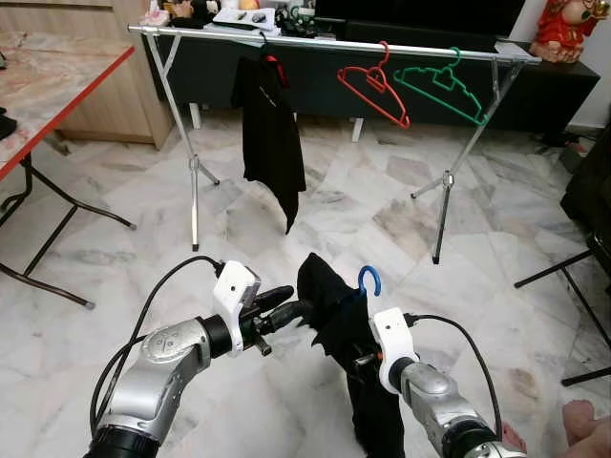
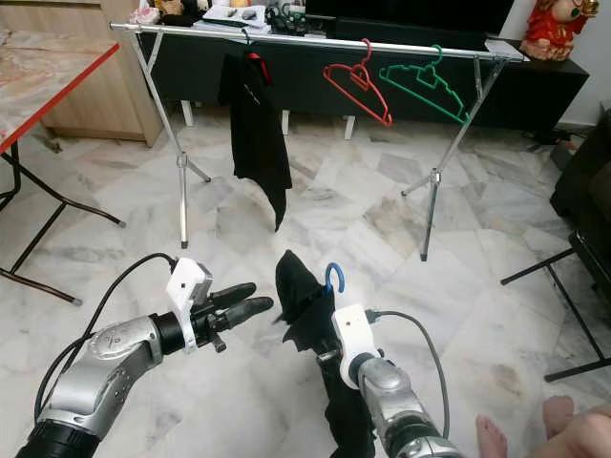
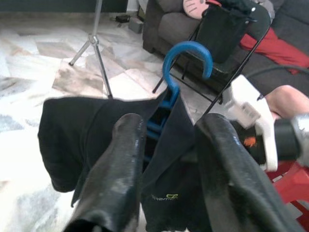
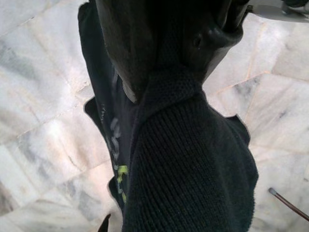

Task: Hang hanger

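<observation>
A blue hanger carries a black garment that hangs low in front of me. My right gripper is shut on the garment's right-hand shoulder just under the hook. My left gripper is open, and its fingertips reach the garment's near shoulder from the left. In the left wrist view the blue hanger hook rises between the two spread fingers. A silver clothes rail stands ahead across the room.
On the rail hang a black shirt, a red hanger and a green hanger. A red-edged table stands at the left and a black chair frame at the right. A person's foot is at the lower right.
</observation>
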Controlling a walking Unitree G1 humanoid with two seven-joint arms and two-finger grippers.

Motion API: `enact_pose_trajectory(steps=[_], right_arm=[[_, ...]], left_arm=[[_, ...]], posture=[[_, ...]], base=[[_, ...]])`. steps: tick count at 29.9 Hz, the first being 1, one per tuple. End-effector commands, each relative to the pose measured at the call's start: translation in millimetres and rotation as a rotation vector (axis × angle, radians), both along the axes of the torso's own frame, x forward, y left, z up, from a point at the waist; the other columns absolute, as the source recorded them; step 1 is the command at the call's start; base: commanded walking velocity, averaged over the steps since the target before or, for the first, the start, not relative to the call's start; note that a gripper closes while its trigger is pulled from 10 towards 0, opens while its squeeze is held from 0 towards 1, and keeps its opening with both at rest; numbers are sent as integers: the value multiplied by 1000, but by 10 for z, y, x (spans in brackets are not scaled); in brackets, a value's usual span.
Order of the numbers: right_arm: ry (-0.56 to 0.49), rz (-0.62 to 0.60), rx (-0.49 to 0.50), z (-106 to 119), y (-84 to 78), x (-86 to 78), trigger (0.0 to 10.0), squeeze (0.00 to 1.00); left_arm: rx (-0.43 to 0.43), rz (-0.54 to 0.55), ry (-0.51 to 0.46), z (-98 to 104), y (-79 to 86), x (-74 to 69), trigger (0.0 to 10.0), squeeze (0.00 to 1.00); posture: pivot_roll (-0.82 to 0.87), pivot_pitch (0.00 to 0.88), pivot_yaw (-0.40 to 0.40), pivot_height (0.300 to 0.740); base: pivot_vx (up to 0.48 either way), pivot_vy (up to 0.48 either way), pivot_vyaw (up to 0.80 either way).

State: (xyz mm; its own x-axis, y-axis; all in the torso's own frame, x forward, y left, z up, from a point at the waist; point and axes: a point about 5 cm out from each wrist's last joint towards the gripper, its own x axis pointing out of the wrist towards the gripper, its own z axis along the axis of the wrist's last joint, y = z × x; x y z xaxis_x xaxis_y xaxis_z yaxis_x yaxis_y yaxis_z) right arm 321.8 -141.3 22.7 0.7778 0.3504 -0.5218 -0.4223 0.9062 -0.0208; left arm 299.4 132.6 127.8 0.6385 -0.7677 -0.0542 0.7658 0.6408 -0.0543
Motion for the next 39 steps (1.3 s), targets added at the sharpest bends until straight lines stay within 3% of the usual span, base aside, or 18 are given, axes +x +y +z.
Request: enact_pose_trajectory(steps=[1, 5, 11, 13, 20, 21, 25, 29, 32, 35, 39], right_arm=[[-69, 28, 1, 135, -20, 92, 0, 0], [-96, 118, 9, 198, -71, 103, 0, 0], [-104, 304, 97, 305, -110, 87, 0, 0], [-79, 393, 74, 333, -203, 66, 0, 0], [-2, 519, -32, 324, -401, 1, 0, 0], [39, 583, -95, 302, -488, -48, 0, 0], [64, 622, -185, 294, -603, -79, 0, 0], [119, 775, -197, 289, -619, -162, 0, 0], [174, 889, -192, 267, -584, -226, 0, 0], [175, 925, -212, 263, -549, -228, 0, 0], [170, 984, -185, 276, -445, -225, 0, 0]], left_arm=[[10, -2, -12, 22, 17, -15, 10000, 1000], [22, 15, -9, 12, 73, -14, 10000, 1000], [47, 37, -7, -4, 150, -6, 10000, 1000], [77, 50, -5, -23, 206, -6, 10000, 1000], [146, 58, 8, -86, 338, -39, 10000, 1000], [222, 48, 9, -137, 413, -75, 10000, 0], [275, 5, 30, -185, 504, -151, 10000, 0], [295, -93, 63, -198, 522, -253, 10000, 0], [330, -230, 126, -276, 476, -367, 10000, 0], [391, -272, 154, -373, 458, -385, 10000, 0], [407, -310, 191, -461, 418, -383, 10000, 0]], posture=[[-9, 119, -53, 740], [-9, 124, -53, 740], [-9, 126, -49, 740], [-11, 125, -48, 740], [-13, 124, -48, 740], [-9, 124, -49, 740], [-2, 124, -53, 740], [6, 118, -55, 740], [9, 117, -62, 740], [21, 115, -85, 740], [41, 110, -109, 740]], base=[[0, 0, 0], [0, 0, 0], [0, 0, 0], [0, 0, 0], [0, 0, 0], [0, 0, 0], [0, 0, 0], [0, 0, 0], [0, 0, 0], [0, 0, 0], [0, 0, 0]])
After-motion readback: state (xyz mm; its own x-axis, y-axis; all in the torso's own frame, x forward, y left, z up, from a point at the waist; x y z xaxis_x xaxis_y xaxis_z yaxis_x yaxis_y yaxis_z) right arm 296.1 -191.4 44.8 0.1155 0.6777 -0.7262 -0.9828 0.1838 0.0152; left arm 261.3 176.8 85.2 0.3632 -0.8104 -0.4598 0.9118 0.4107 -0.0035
